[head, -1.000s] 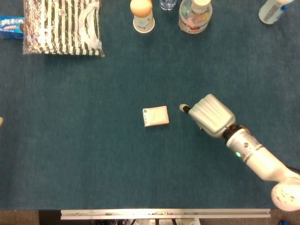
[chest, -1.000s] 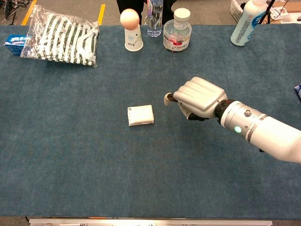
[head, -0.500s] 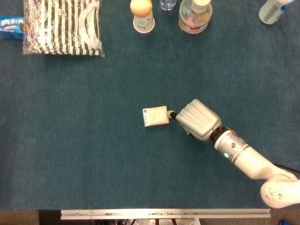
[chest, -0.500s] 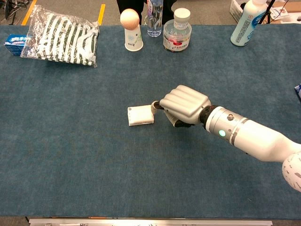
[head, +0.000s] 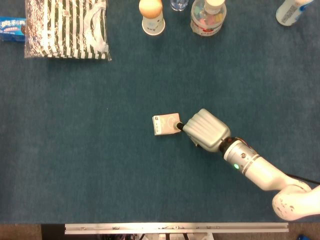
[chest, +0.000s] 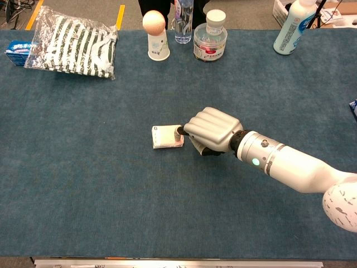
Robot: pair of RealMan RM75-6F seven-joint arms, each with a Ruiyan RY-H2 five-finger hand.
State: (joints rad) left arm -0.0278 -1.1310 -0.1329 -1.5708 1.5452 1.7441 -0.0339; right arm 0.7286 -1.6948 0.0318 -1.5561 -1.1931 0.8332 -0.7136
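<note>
A small white box [head: 165, 124] lies flat on the blue cloth near the middle of the table; the chest view shows the box [chest: 165, 137] too. My right hand [head: 205, 130] sits just to its right with its fingers curled in, knuckles up. One dark fingertip [head: 179, 125] pokes out and touches the box's right edge; in the chest view this fingertip [chest: 179, 132] rests on the box's top right part, ahead of the right hand [chest: 213, 129]. Nothing is held in the hand. My left hand shows in neither view.
Along the far edge stand a striped bag [head: 65, 27], a blue packet [head: 11, 28], a paper cup with a tan ball on it [head: 151, 17], a lidded clear jar [head: 208, 17] and a white bottle [head: 290, 11]. A water bottle [chest: 183, 19] stands behind the cup.
My right hand has moved left across the cloth, from a gap beside the box until its fingertip touches the box's right edge. The box has not visibly shifted.
</note>
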